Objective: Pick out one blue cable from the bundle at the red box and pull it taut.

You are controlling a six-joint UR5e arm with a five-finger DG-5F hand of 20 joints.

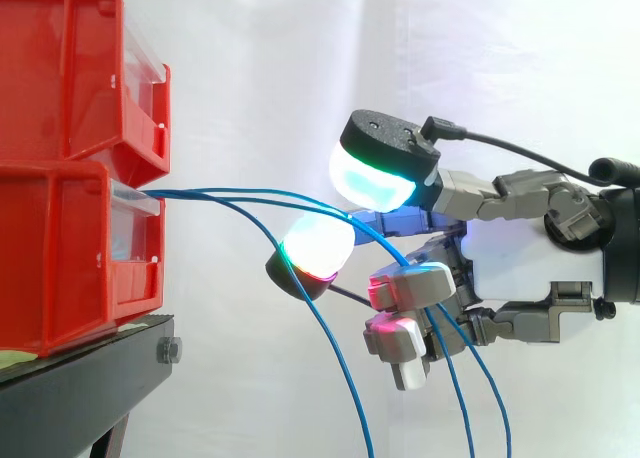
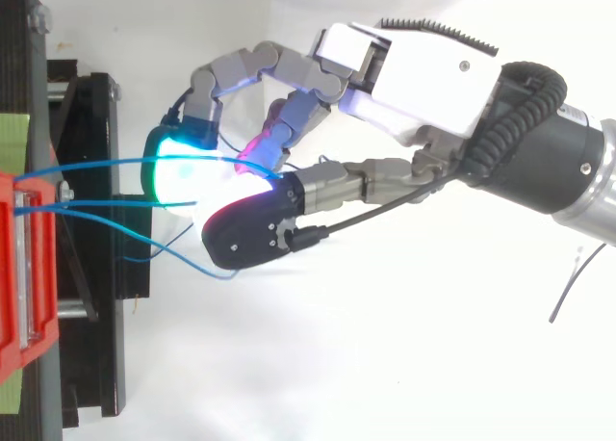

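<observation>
At the right edge of the side view the robot hand (image 1: pixel 520 258) reached in level toward 9 o'clock, partly open. Two of its glowing pads, an upper one (image 1: pixel 372 183) white and cyan and a lower one (image 1: pixel 318 243) white edged with green and red, stood apart with a blue cable (image 2: pixel 115 205) between them. The other fingers (image 1: pixel 410 283) were curled under the palm, at about 7 o'clock from it, glowing magenta and red.

Seen from above, this cable ran almost straight from the pads toward 9 o'clock to the red box (image 1: pixel 70 268); from the side it showed a slight bow. A second blue strand (image 2: pixel 106 161) arched just beside it on the 12 o'clock side in the top view, crossed the cyan pad and went on to the curled fingers. Past the robot hand both dropped toward 6 o'clock, off the lower edge of the side view.

A third blue strand (image 1: pixel 330 343) hung loose — it left the same box, passed the lower pad on its 8 o'clock side and fell to the bottom edge.

The red box was the lower of two stacked bins, with the upper bin (image 1: pixel 70 78) directly at its 12 o'clock, both resting on a black stand (image 1: pixel 80 388). A white curtain (image 1: pixel 260 58) hung behind it all.
</observation>
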